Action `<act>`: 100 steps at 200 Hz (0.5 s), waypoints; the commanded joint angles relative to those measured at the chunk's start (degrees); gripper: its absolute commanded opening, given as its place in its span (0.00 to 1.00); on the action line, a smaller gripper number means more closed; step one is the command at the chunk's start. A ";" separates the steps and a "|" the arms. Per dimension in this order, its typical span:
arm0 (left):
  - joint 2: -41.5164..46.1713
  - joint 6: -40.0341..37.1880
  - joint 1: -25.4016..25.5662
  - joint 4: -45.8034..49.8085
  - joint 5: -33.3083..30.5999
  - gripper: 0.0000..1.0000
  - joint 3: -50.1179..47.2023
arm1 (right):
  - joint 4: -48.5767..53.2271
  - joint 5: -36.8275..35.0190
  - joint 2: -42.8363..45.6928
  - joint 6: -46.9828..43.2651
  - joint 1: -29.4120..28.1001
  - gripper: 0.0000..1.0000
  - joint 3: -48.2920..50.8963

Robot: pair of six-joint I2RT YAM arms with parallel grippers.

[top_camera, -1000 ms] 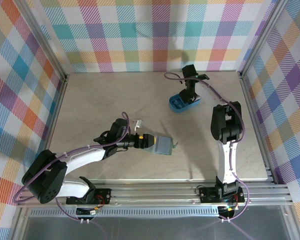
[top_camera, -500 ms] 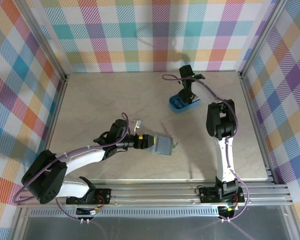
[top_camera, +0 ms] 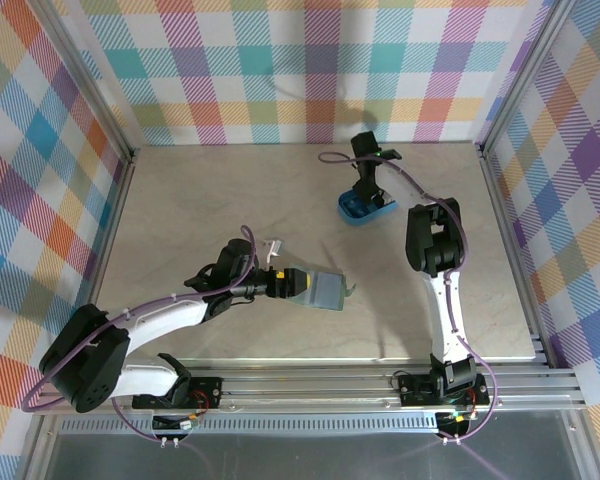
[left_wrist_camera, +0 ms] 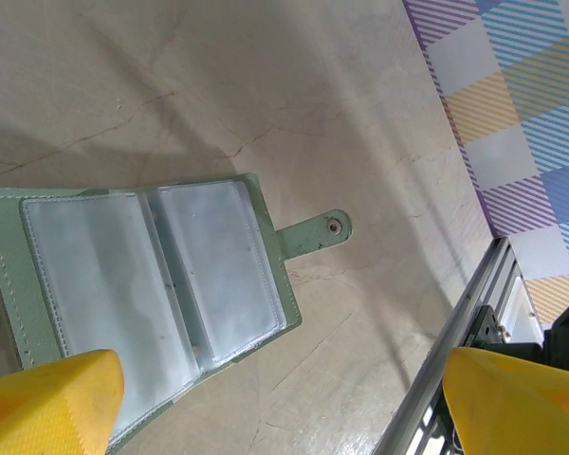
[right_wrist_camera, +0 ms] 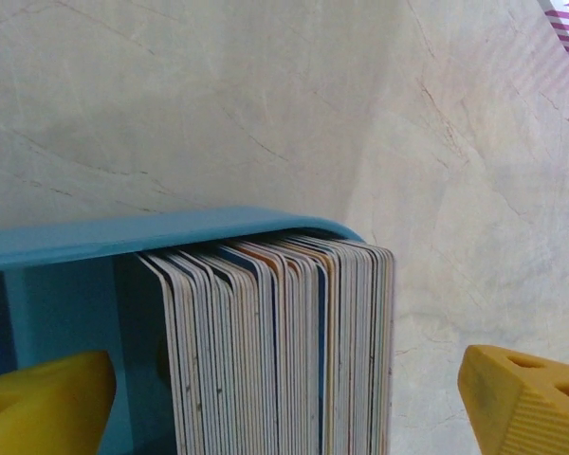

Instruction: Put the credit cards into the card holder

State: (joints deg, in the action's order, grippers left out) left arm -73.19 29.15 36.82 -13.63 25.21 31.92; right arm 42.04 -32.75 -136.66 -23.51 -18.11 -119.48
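Top external view: over the last second the right gripper has slid a little to its own left, and it now hangs directly over the blue tray. The left gripper has stayed put at the card holder.

In the right wrist view the jaws stand wide apart with nothing in them. The credit cards stand on edge in the tray, straight between the fingertips, with the tray's rim just beyond them. I read this as lining up for a pick; so far the holder's pockets look empty.

The left jaws are also spread wide. The card holder lies open and face up, mostly ahead of the jaws. One finger overlaps its near corner, but I cannot tell whether it presses down. The strap sticks out ahead of the gap between the jaws.

The cards are packed tight against one end of the tray, so a fingertip has little room to slip behind a single card. The tray has open room on the other side of the stack. The table's metal rail runs close to the left gripper's other finger. Bare table lies between the two grippers for the carry.
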 commanded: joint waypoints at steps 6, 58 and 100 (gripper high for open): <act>1.51 0.03 -0.69 1.58 -1.04 0.87 -0.19 | -0.30 -2.47 -1.06 -0.97 -0.41 0.88 -2.24; 1.43 0.24 -0.69 2.90 -2.79 0.87 0.18 | -2.21 -5.36 0.44 -1.11 -0.61 0.79 -1.37; 1.03 0.72 -0.69 2.07 -2.71 0.87 -0.10 | -3.46 -5.48 2.25 -1.11 -0.73 0.71 -0.05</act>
State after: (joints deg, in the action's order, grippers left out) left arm -72.69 29.17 36.80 -11.94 22.87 31.92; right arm 40.82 -36.10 -137.10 -24.51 -18.83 -119.48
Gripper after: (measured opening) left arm 0.874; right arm 0.743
